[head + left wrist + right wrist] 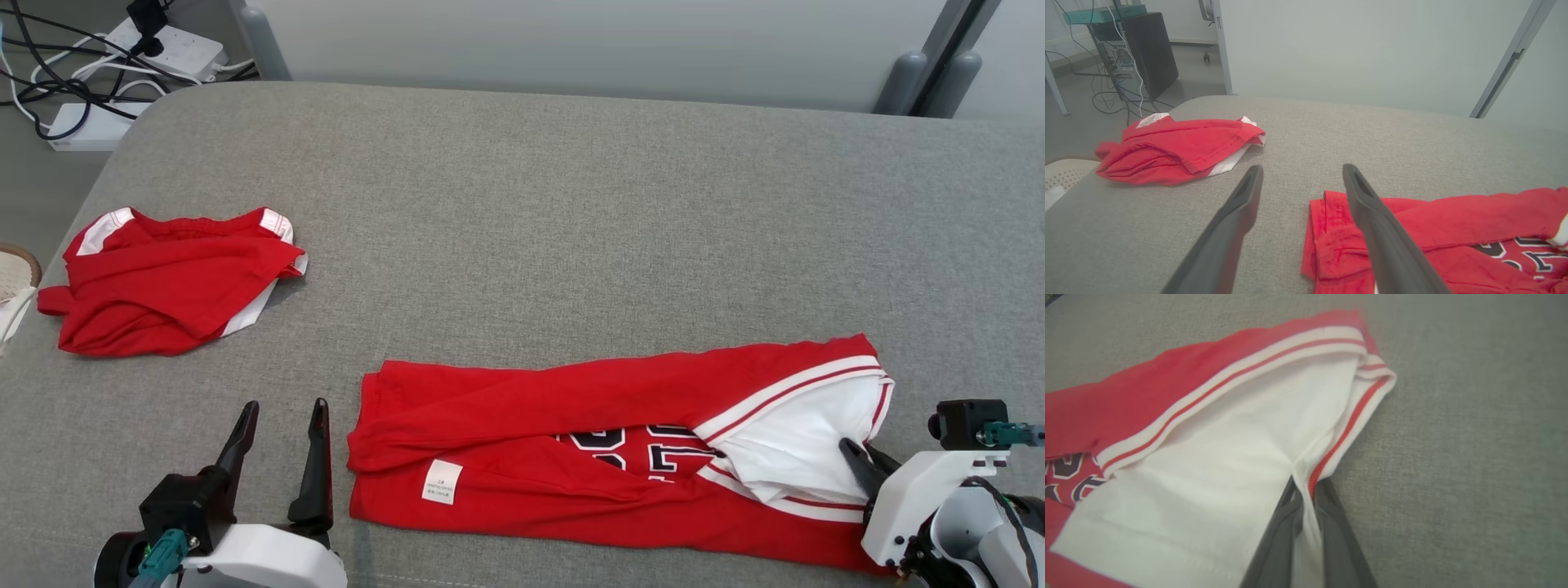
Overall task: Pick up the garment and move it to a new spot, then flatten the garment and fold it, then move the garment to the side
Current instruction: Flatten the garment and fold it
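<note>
Item: red garment [571, 425] with white trim, folded in a long strip, lying at the near edge of the grey desk [571, 204].
Right gripper [1303, 490]: pinching the garment's white striped hem at its right end.
Left gripper [284, 406]: fingers spread, just beside the garment's left end.
Second red garment [171, 282]: crumpled, far left.

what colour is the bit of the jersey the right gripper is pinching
White, with a red-striped trim; right wrist view shows it best.
</note>
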Tool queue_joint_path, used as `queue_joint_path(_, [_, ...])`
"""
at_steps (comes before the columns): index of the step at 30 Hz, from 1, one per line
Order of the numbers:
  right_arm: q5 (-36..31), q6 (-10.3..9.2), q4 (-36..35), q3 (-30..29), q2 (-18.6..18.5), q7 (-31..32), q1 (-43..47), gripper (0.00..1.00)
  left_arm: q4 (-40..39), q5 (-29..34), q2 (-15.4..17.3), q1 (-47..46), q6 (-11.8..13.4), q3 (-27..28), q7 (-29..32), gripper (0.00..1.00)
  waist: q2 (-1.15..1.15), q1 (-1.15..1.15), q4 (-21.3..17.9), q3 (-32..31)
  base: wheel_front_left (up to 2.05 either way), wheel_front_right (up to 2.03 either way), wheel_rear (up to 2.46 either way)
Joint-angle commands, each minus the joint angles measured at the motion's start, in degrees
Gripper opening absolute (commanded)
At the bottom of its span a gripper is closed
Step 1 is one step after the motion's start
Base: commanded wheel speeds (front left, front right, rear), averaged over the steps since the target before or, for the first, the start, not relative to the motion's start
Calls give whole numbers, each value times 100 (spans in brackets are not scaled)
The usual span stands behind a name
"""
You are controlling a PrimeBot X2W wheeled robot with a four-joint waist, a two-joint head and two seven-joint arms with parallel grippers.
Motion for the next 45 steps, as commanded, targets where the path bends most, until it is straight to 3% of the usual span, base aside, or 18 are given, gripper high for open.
queue_joint_path(1, [48, 13, 31, 132, -97, 9, 3, 0, -124, -59, 127, -310, -16, 220, -67, 100, 0, 0, -12, 6, 0, 0, 0])
queue_joint_path(13, [373, 13, 561, -680, -922, -547, 270, 0, -150, -99, 136, -316, -21, 243, -93, 100, 0, 0, -170, 56, 0, 0, 0])
queue_joint_path(18, [443, 13, 444, -823, -1115, -677, 299, 0, -171, -118, 153, -297, -4, 273, -102, 100, 0, 0, -301, 70, 0, 0, 0])
queue_joint_path(26, [1283, 13, -1759, -786, -825, -9, 477, 0, -231, -124, 187, -316, -29, 246, -86, 100, 0, 0, -503, 39, 0, 0, 0])
queue_joint_path(30, [1330, 13, -3062, -700, -529, 521, 692, 0, -246, -126, 186, -310, -22, 225, -75, 100, 0, 0, -554, 36, 0, 0, 0])
queue_joint_path(31, [1330, 13, -3062, -700, -529, 521, 692, 0, -246, -126, 186, -310, -22, 225, -75, 100, 0, 0, -554, 36, 0, 0, 0])
queue_joint_path(32, [1209, 13, -3527, -619, -307, 757, 748, 0, -252, -134, 165, -335, -43, 199, -68, 100, 0, 0, -549, 50, 0, 0, 0])
queue_joint_path(33, [1209, 13, -3527, -619, -307, 757, 748, 0, -252, -134, 165, -335, -43, 199, -68, 100, 0, 0, -549, 50, 0, 0, 0])
queue_joint_path(38, [841, 13, -3946, -233, 487, 1194, 686, 0, -201, -114, 112, -449, -93, 123, -62, 100, 0, 0, -452, 78, 0, 0, 0])
queue_joint_path(45, [375, 13, -3340, 457, 1341, 1094, 290, 0, -99, -112, 27, -591, -204, 10, -70, 100, 0, 0, -151, 163, 0, 0, 0])
